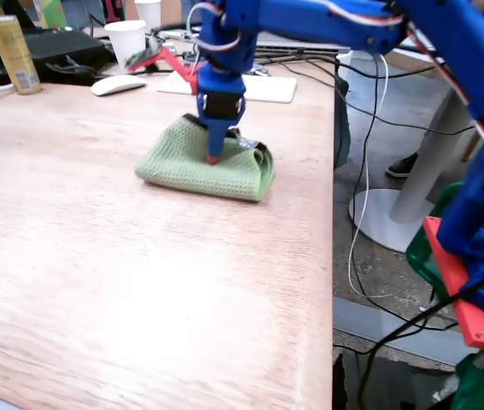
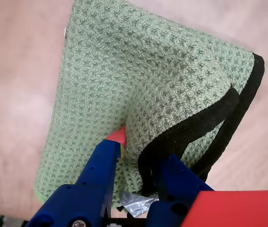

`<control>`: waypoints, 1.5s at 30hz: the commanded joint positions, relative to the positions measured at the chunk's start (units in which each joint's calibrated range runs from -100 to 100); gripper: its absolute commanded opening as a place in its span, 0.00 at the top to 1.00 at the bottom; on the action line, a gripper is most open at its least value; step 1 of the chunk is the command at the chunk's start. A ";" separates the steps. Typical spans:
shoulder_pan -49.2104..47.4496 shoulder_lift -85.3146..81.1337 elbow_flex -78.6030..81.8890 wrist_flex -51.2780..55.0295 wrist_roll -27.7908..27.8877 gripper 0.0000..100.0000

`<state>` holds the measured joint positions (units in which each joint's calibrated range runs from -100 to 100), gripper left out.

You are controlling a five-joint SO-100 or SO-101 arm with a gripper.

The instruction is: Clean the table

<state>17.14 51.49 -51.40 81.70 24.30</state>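
Right under the wrist camera: gripper (image 2: pixel 134 156) pinched on a fold of green cloth (image 2: pixel 138 85), red tip pressed into the weave, black trim looping past the other finger. Same grip seen from the fixed view (image 1: pixel 216 154), cloth (image 1: pixel 199 171) bunched flat on the table (image 1: pixel 139 282) near its right edge. Farther back: white mouse (image 1: pixel 118 84), paper cup (image 1: pixel 125 41), yellow can (image 1: pixel 14 53), black laptop bag (image 1: pixel 54 47).

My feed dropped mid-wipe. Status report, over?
Gripper down on green cloth, fingers pinching a fold. Cloth on table near right edge, fixed view. Mouse, cup, can at far edge.
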 commanded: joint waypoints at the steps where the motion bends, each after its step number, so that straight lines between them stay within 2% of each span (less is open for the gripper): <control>1: 10.61 -0.29 -0.18 -0.66 0.49 1.00; 4: 23.13 1.51 -2.35 -0.75 3.91 1.00; 7: 25.66 0.91 -2.35 0.49 4.20 1.00; 9: 27.86 -8.61 -1.41 0.57 4.54 1.00; 13: 25.33 -23.10 -1.41 0.65 4.49 1.00; 19: -2.08 -36.48 -1.41 0.65 4.59 1.00; 24: -27.13 -35.45 -2.45 -0.75 4.84 1.00; 26: -33.90 -30.91 -6.41 -0.75 4.84 1.00; 33: -35.42 -5.87 -47.28 -0.66 4.93 1.00; 37: -35.42 3.40 -48.60 -0.75 8.94 1.00; 43: -35.59 17.12 -48.60 -0.91 9.18 1.00; 45: -37.62 20.98 -48.60 -4.19 9.18 1.00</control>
<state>-18.08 70.34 -97.29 81.37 33.28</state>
